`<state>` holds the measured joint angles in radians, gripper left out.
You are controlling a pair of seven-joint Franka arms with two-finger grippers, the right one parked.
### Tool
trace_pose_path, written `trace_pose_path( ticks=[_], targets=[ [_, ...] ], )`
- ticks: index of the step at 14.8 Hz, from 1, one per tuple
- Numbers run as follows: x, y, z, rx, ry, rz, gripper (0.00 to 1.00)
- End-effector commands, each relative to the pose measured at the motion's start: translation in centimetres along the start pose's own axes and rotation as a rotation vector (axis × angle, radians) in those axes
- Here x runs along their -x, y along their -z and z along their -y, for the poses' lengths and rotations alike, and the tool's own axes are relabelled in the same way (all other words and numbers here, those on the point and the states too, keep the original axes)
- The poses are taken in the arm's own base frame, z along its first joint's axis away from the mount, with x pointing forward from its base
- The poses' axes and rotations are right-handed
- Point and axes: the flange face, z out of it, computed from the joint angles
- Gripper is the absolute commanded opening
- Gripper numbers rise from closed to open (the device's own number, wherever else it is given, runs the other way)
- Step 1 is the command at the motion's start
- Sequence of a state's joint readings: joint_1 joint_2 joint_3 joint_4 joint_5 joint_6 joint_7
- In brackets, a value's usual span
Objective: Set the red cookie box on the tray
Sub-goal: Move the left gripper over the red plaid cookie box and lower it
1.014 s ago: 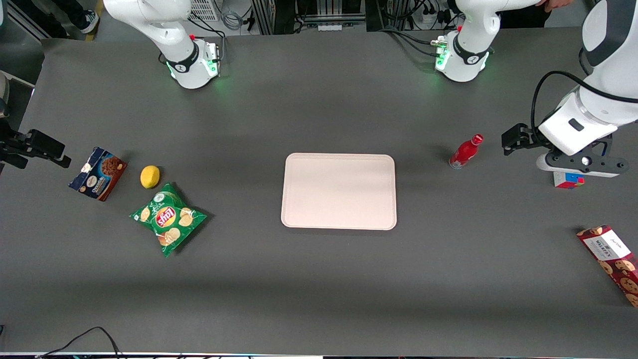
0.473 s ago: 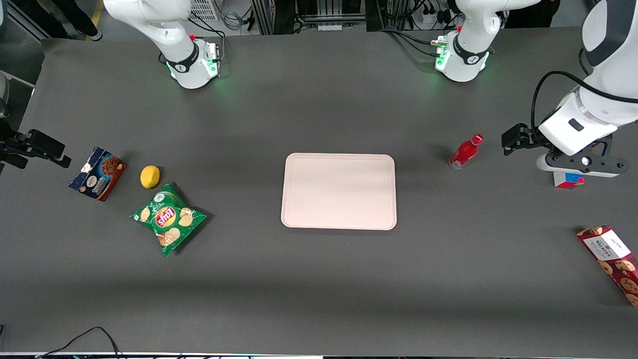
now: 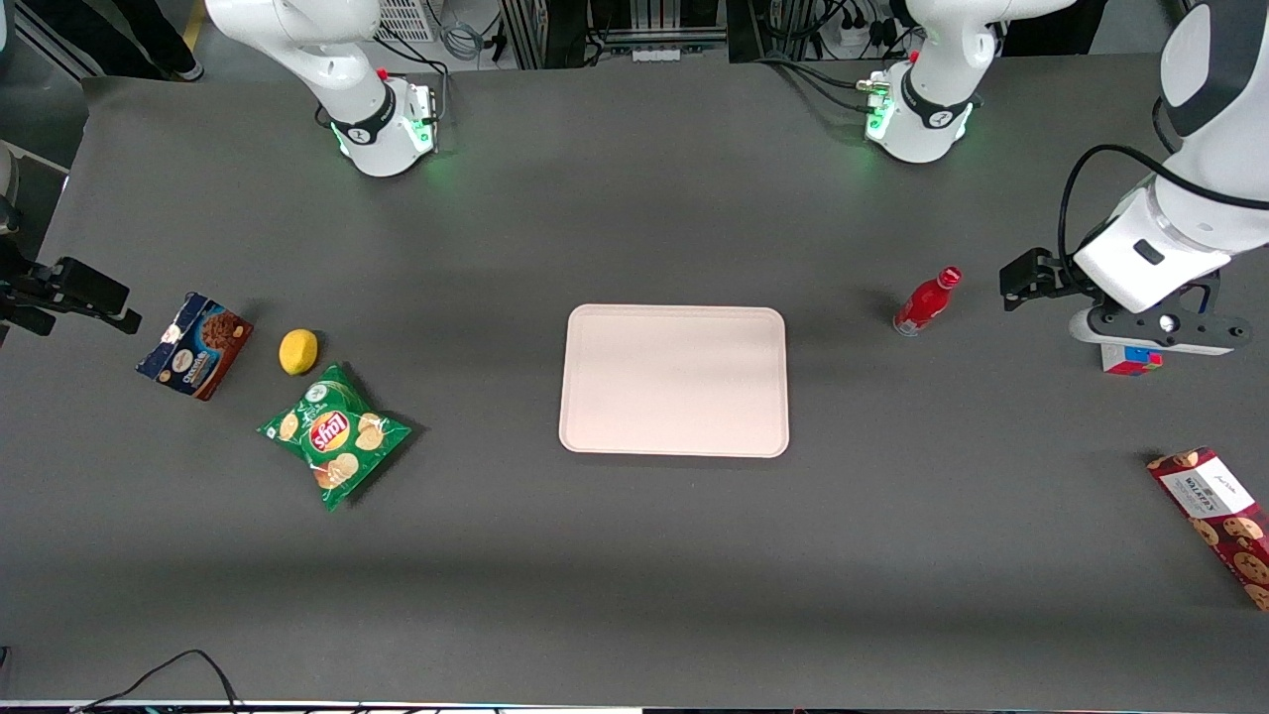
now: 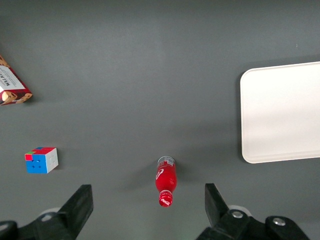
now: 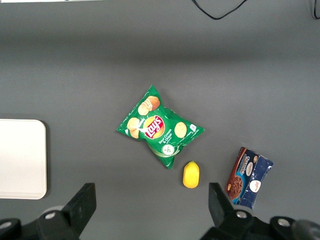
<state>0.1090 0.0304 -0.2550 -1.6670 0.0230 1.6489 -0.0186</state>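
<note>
Pincer [image 4: 148,202] spread wide and empty above the red bottle, red cookie box [image 3: 1213,522] flat on the worktop [image 3: 634,555] nearer the front camera than the cube, tray [image 3: 674,380] well apart from the cube, red bottle [image 3: 926,300] between.

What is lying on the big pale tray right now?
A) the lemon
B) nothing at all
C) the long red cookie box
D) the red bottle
B: the tray is bare; the red cookie box lies at the working arm's end of the table, and the open gripper hovers above the red bottle.
</note>
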Motion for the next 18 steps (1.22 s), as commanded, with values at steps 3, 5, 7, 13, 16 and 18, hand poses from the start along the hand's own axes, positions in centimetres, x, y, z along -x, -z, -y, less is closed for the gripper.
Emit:
trace_pose_path(
  ticks=[3,5,7,13,16,18],
  targets=[
    [-1.4,-1.5,3.5,-0.014,0.04,0.01,1.0],
    [-1.9,-2.2,6.2,-0.026,0.077,0.013,1.0],
    [-2.1,-2.7,7.9,-0.027,0.101,0.018,1.0],
    [-2.3,-3.5,15.6,-0.052,0.183,0.007,1.0],
    [-2.4,-3.8,20.5,-0.053,0.225,-0.01,1.0],
    [-2.5,-5.0,23.2,-0.066,0.246,-0.02,1.0]
  ],
)
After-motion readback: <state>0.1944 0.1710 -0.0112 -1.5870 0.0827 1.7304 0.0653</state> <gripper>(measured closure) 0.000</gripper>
